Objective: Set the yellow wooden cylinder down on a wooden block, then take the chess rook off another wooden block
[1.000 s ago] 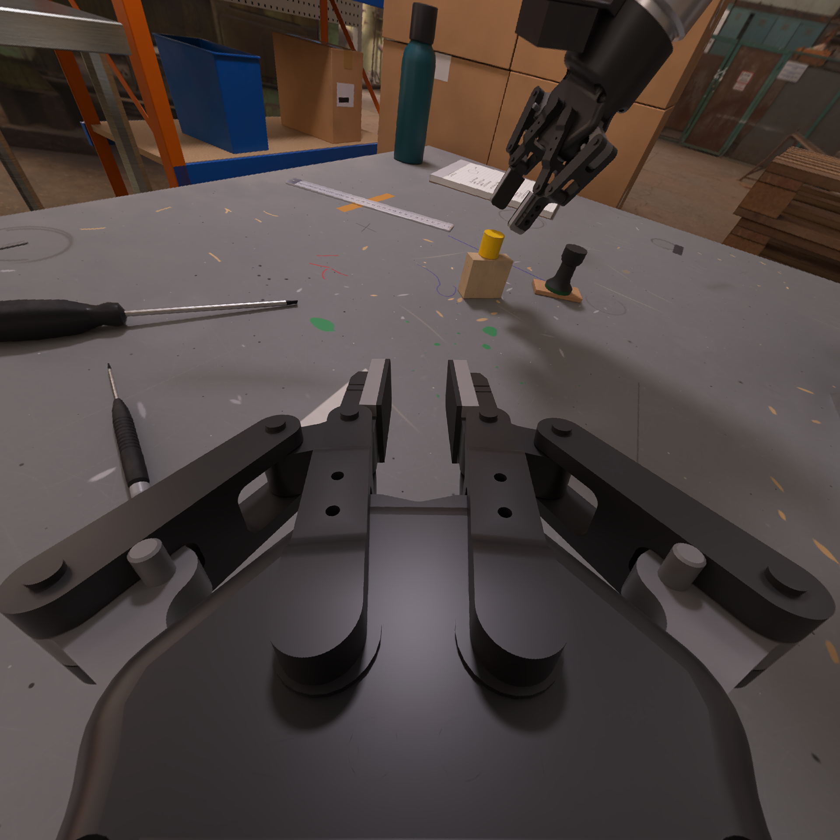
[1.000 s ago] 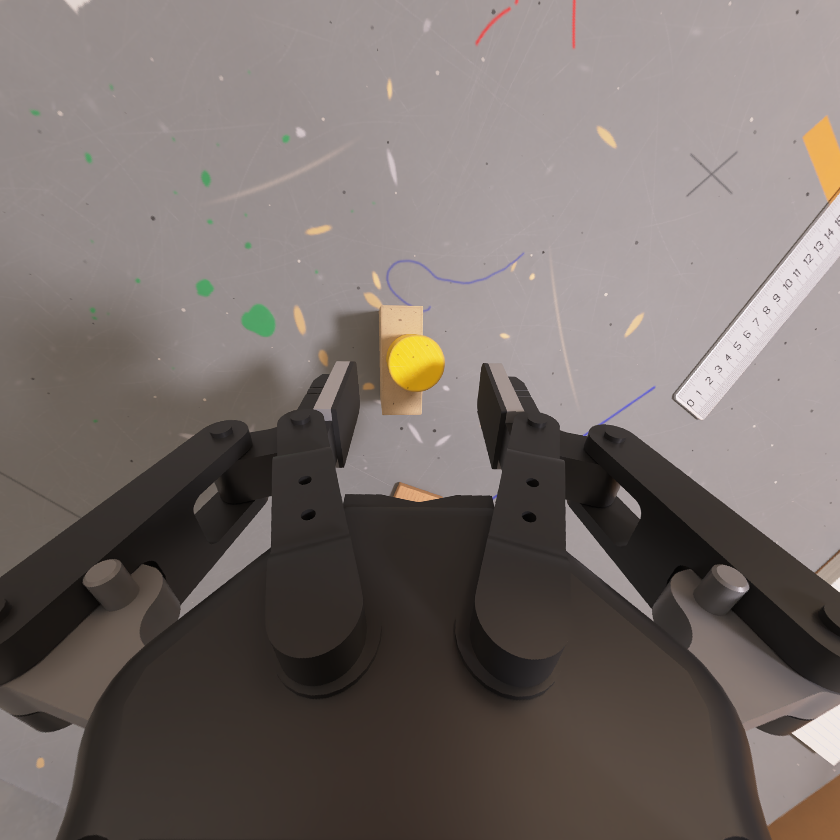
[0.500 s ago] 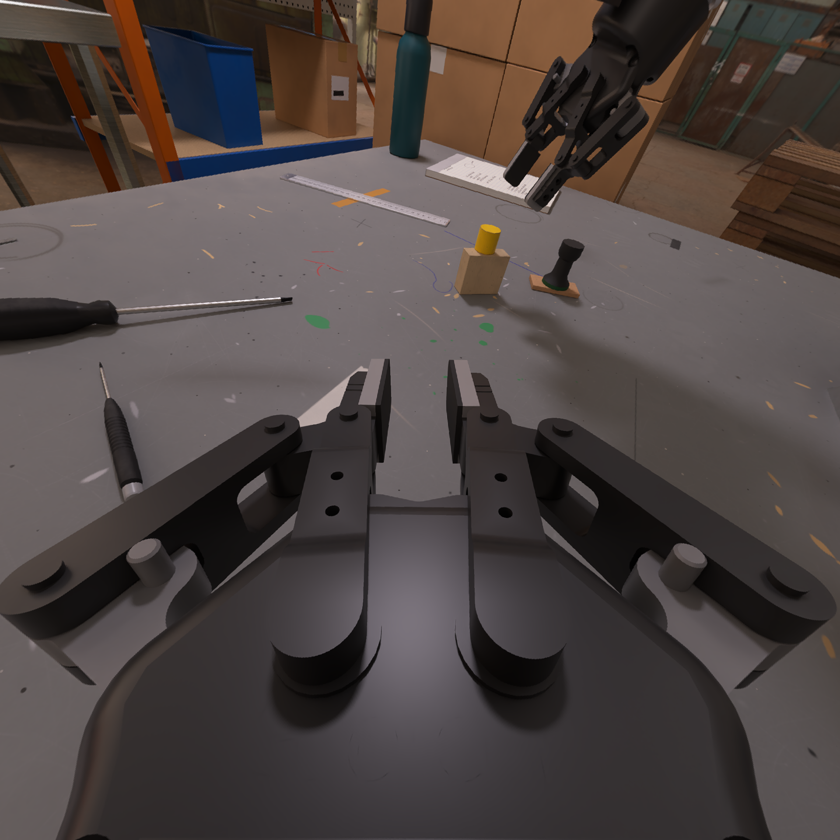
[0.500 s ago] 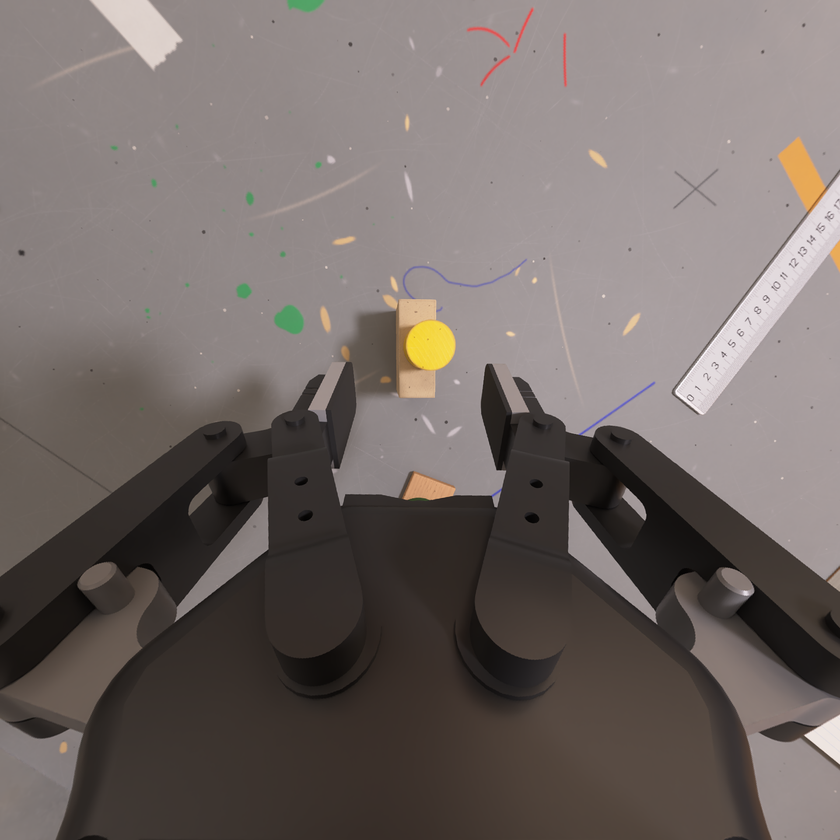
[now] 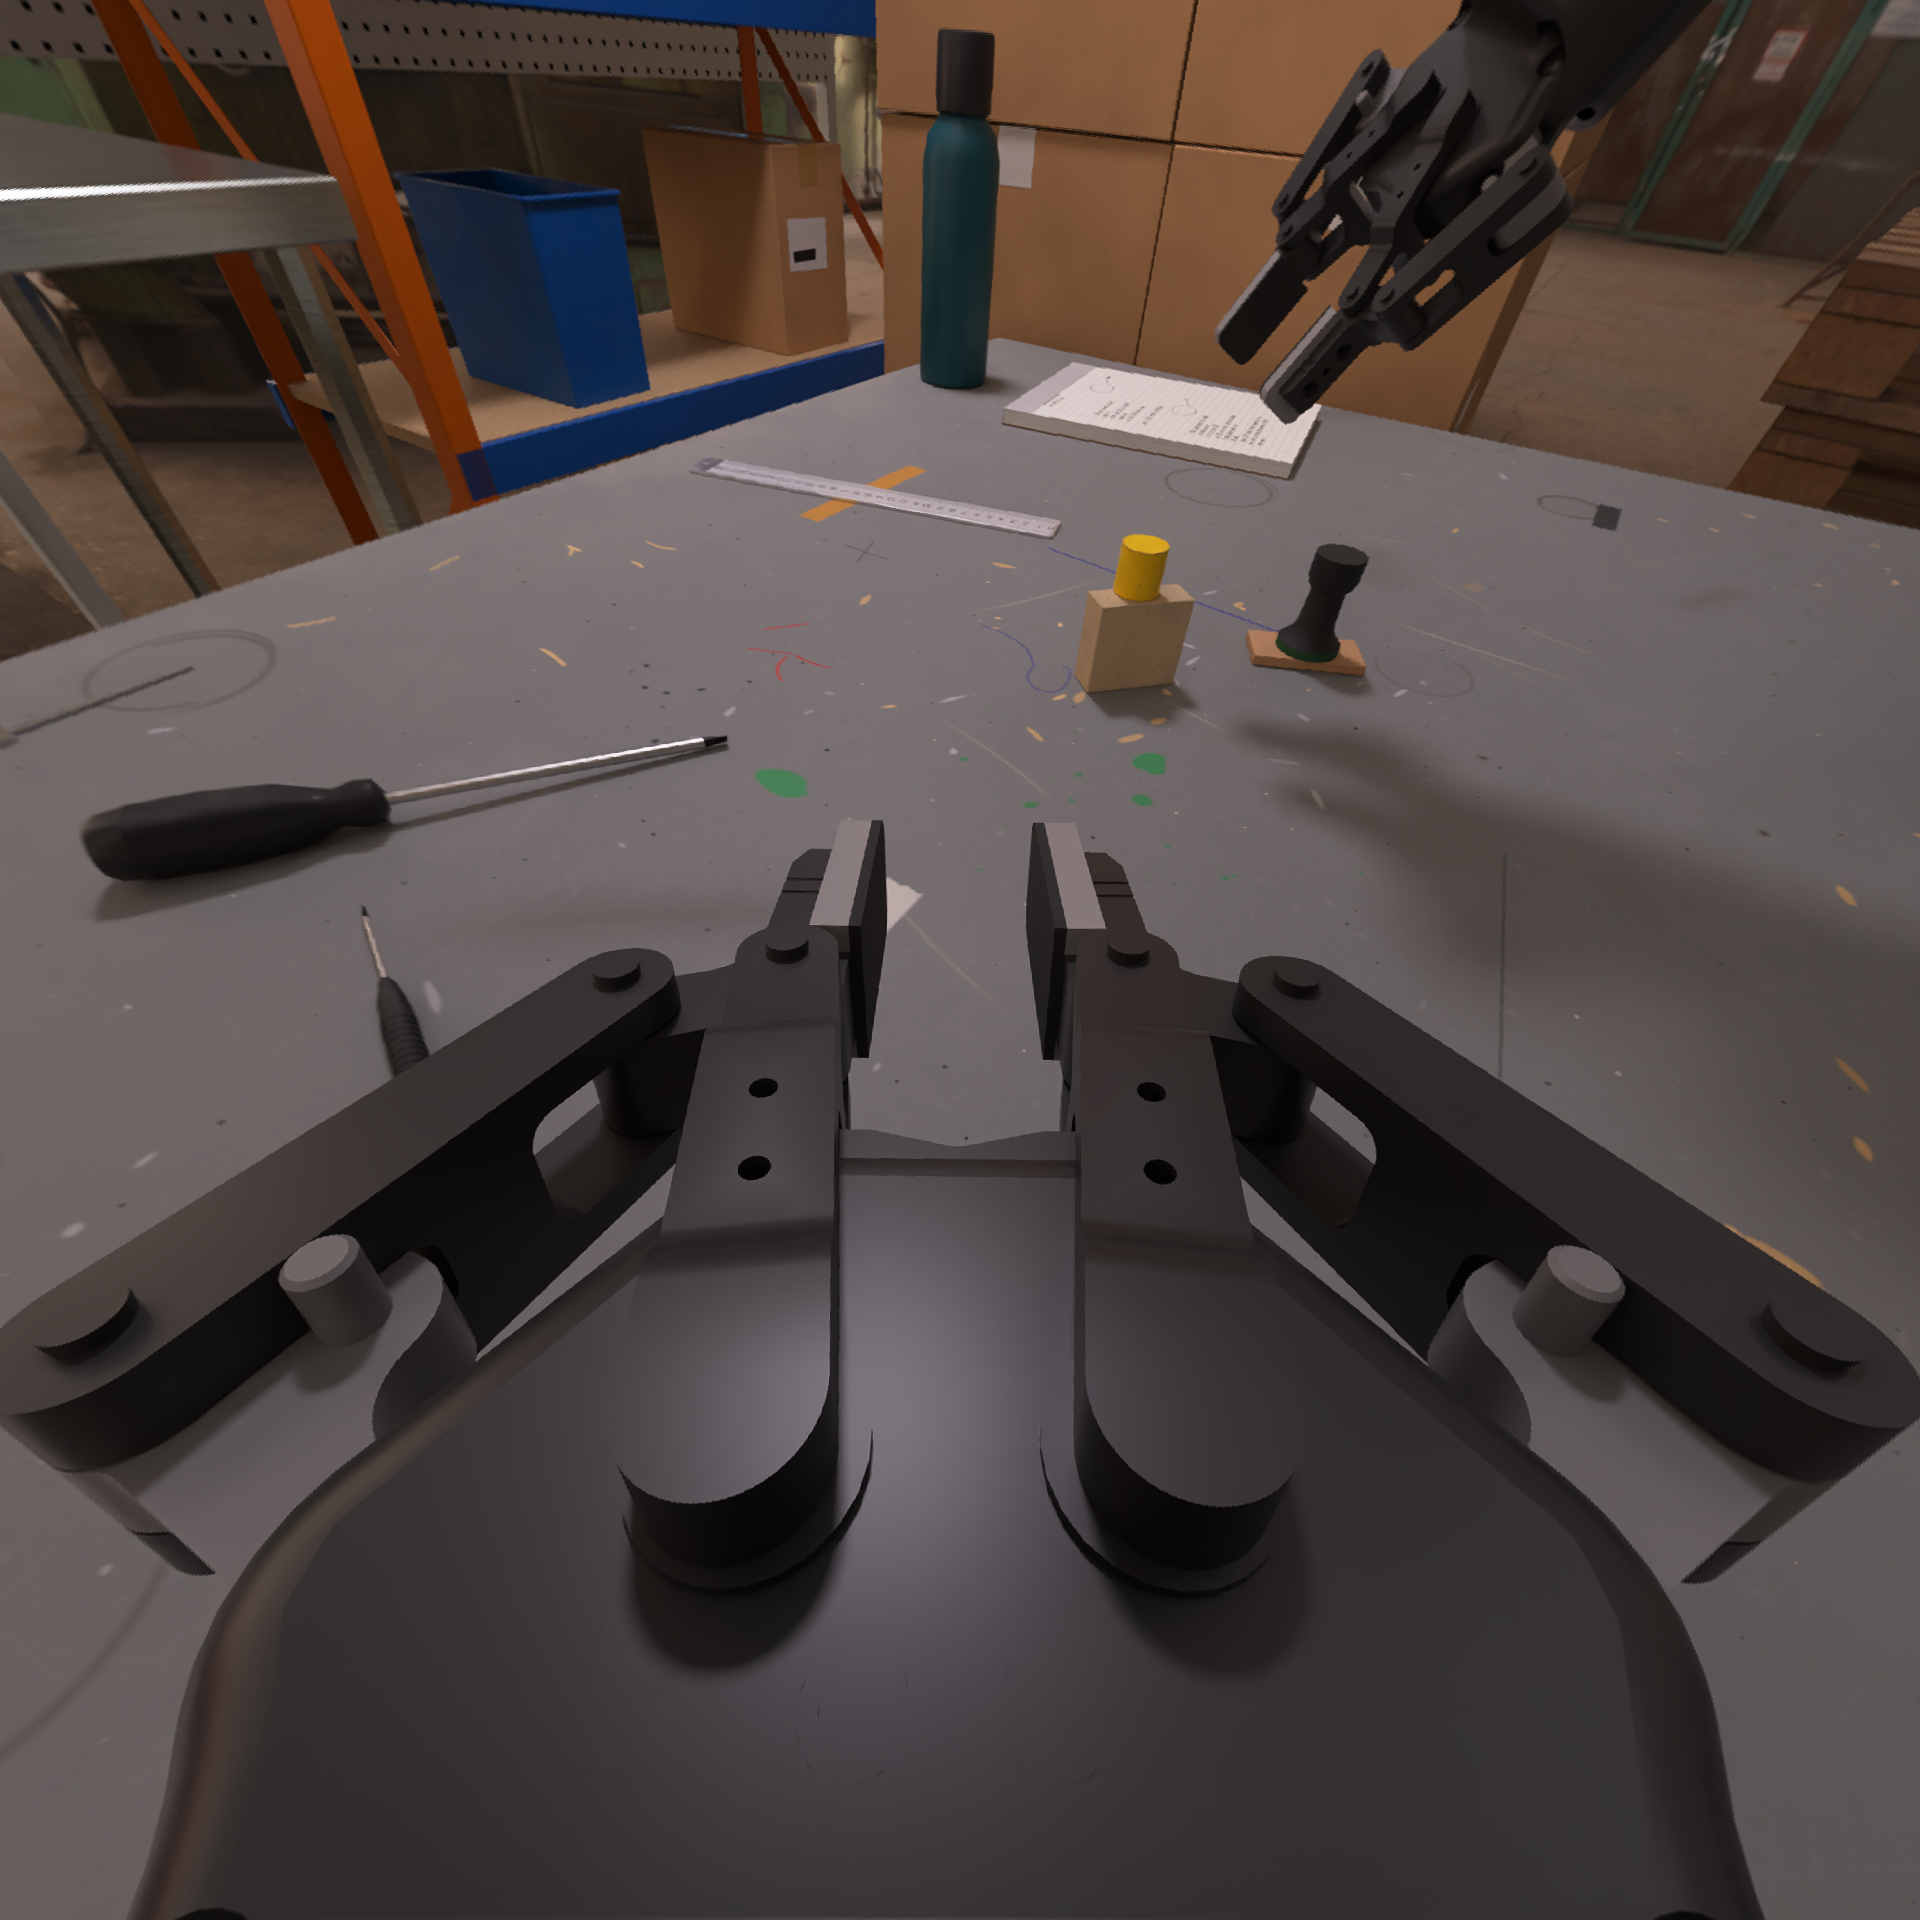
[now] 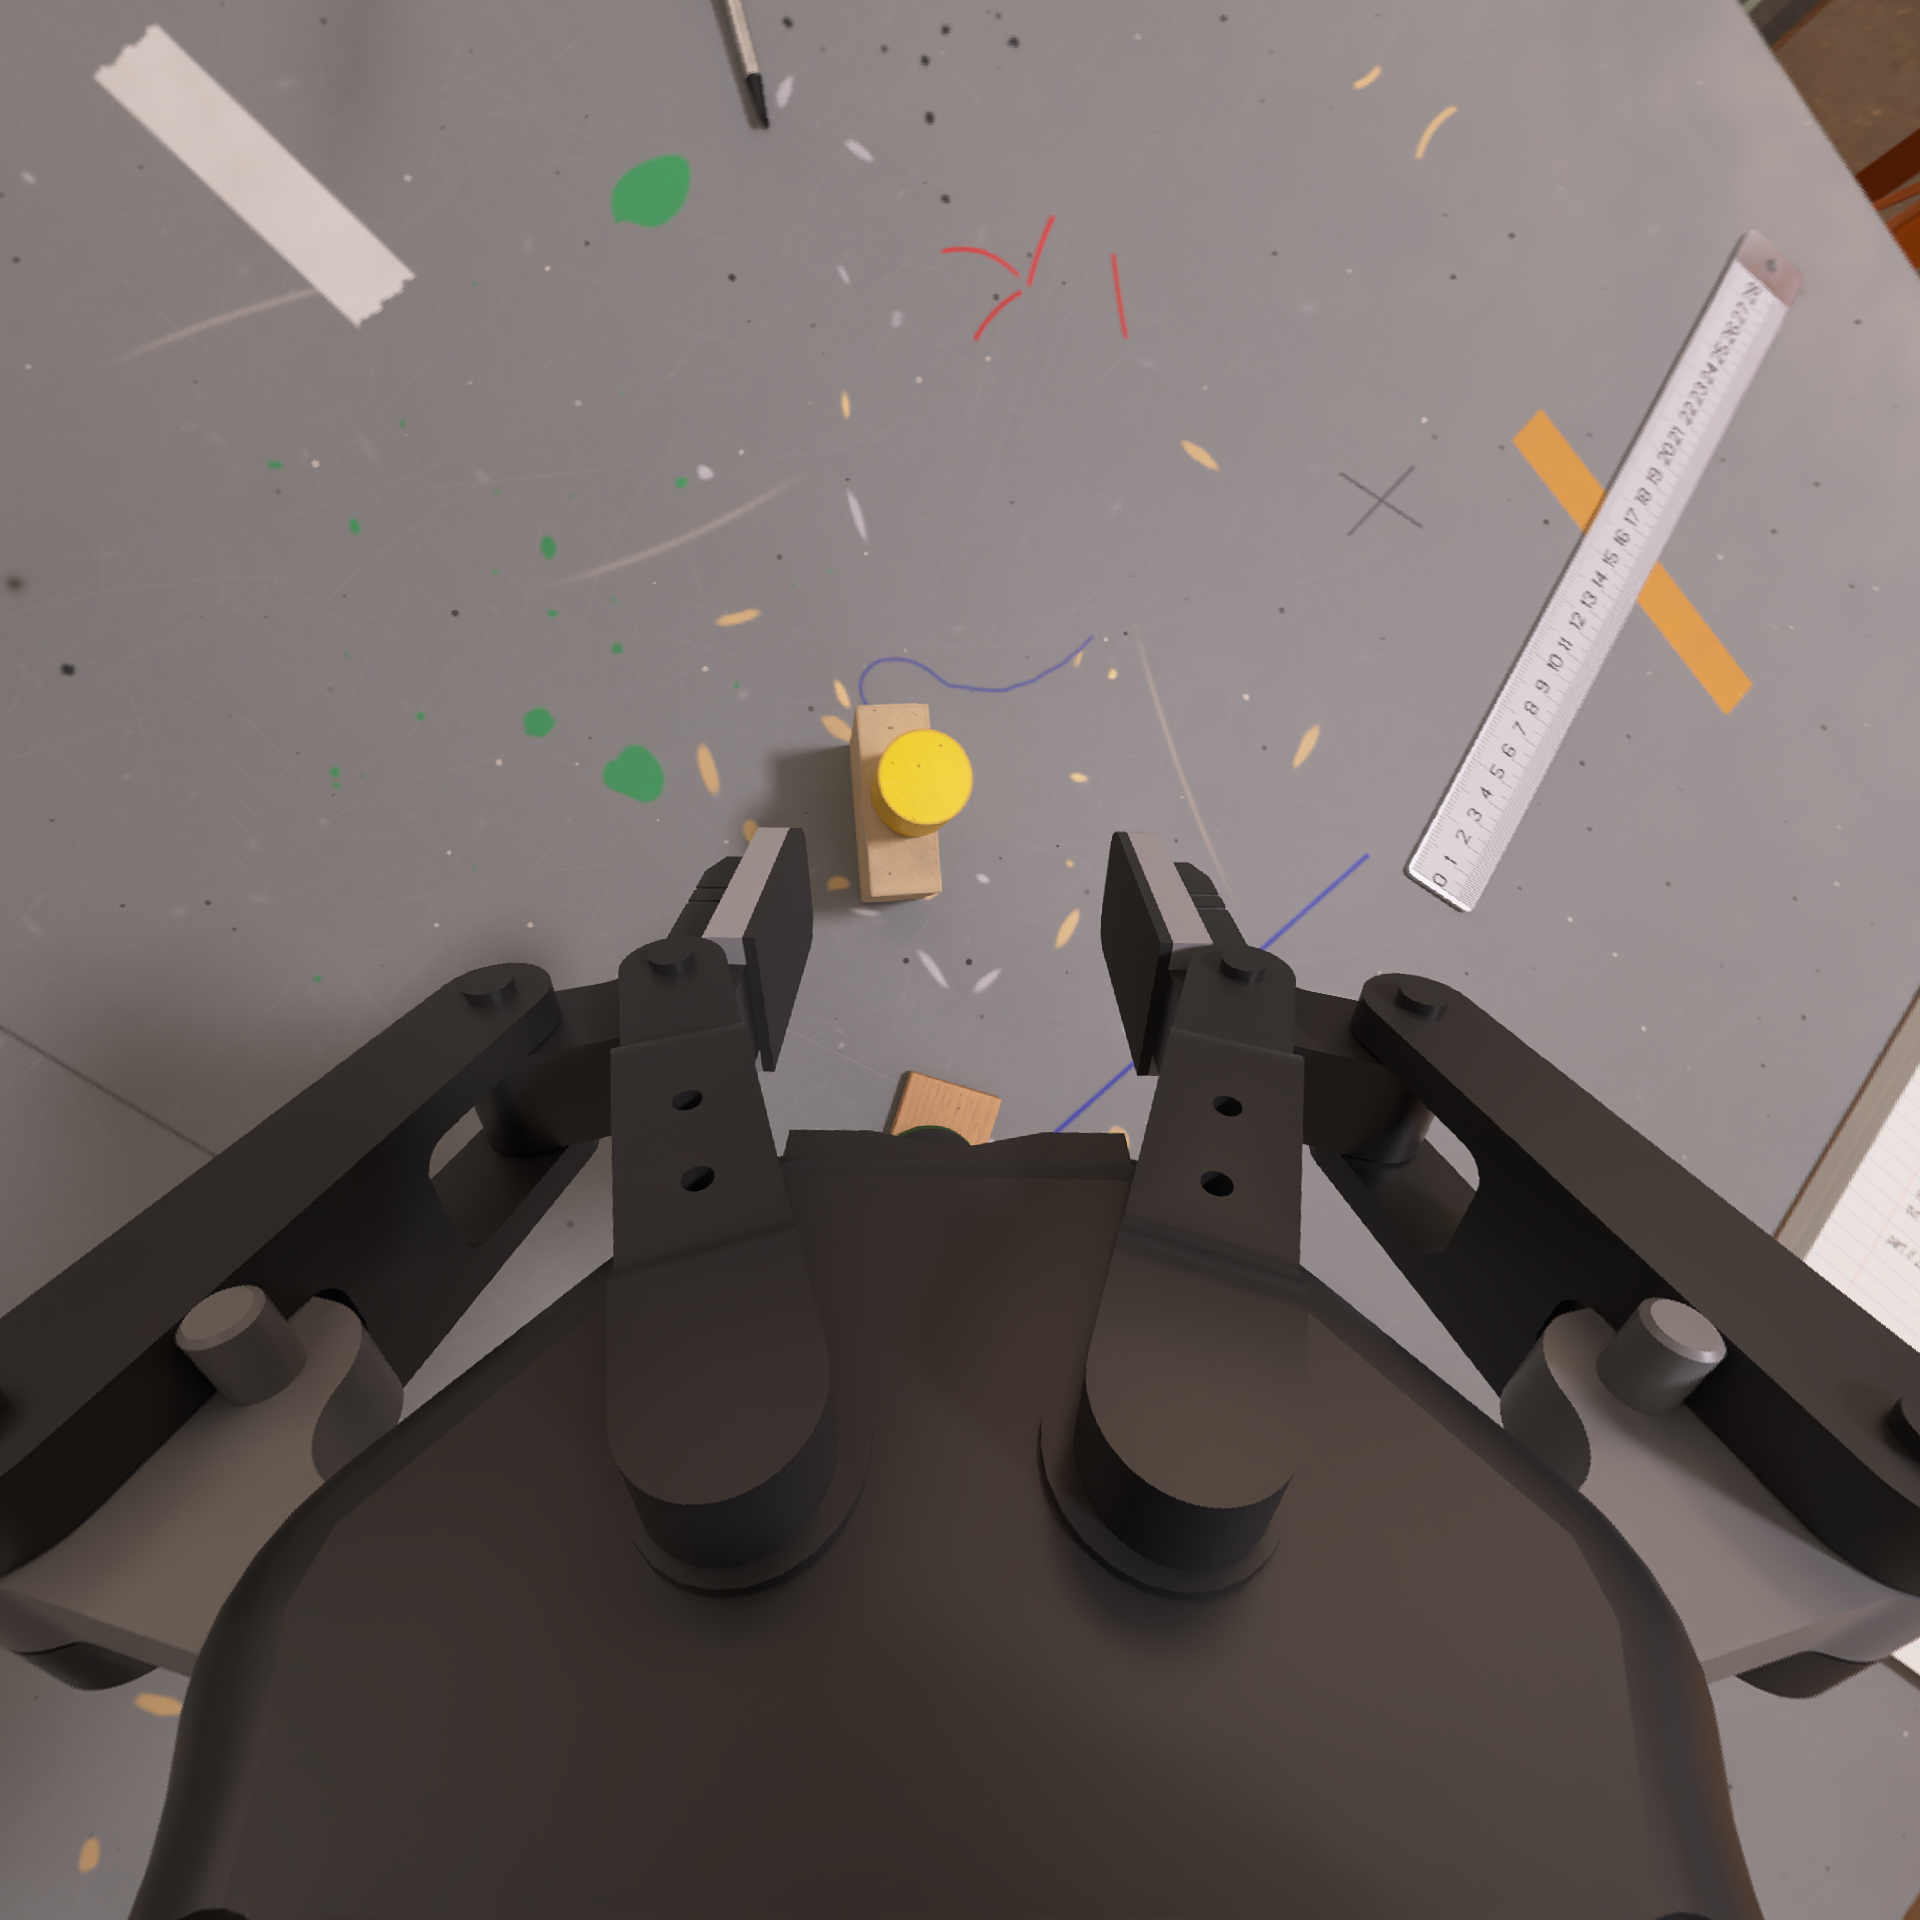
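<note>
The yellow wooden cylinder (image 5: 1141, 566) stands upright on a pale wooden block (image 5: 1132, 652); from above they show in the right wrist view as the cylinder (image 6: 923, 781) on the block (image 6: 896, 844). A black chess rook (image 5: 1320, 615) stands on a flat wooden block (image 5: 1307, 657) just right of them; only that block's edge (image 6: 943, 1107) shows under my right palm. My right gripper (image 6: 954, 914) is open and empty, high above both, and it also shows in the left wrist view (image 5: 1273, 358). My left gripper (image 5: 956, 894) is open and empty, low over the near table.
A large black-handled screwdriver (image 5: 343, 805) and a small one (image 5: 393, 1003) lie at the left. A steel ruler (image 5: 878, 497) over orange tape, a notepad (image 5: 1164, 418) and a teal bottle (image 5: 958, 208) stand at the back. White tape (image 6: 255, 175) lies on the grey table.
My right gripper has risen straight up and away from the cylinder, staying open. The left gripper's view has pulled back and up a little; cylinder, blocks and rook have not moved.
</note>
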Robot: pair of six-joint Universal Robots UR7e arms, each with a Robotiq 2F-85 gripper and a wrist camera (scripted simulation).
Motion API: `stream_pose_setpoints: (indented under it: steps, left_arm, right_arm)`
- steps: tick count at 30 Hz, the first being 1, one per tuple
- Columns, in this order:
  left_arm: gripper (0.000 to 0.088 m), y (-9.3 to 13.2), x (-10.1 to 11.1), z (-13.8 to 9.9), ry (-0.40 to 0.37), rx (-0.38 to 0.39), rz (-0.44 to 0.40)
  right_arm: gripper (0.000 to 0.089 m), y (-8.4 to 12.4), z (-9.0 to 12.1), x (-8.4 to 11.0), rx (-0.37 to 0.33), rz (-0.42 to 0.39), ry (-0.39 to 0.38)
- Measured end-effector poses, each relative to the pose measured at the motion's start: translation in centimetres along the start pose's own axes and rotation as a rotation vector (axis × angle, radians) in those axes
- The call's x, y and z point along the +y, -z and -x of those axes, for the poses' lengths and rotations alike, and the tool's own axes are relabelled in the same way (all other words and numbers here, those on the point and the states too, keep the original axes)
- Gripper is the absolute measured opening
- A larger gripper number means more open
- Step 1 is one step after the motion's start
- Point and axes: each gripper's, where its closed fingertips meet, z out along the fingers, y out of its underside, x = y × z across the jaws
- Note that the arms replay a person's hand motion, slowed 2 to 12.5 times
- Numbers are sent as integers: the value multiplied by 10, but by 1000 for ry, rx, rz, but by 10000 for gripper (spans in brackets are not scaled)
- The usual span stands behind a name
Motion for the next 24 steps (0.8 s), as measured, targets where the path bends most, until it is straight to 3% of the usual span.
stream_pose_setpoints:
  steps: [12, 24]
  left_arm:
    - [335, 22, -17, 17, -59, -76, 39]
    - [424, 66, -27, 55, -134, -253, 91]
  right_arm:
    - [550, 12, -22, 33, 127, 11, -65]
    - [598, 6, -26, 77, 129, 46, -149]
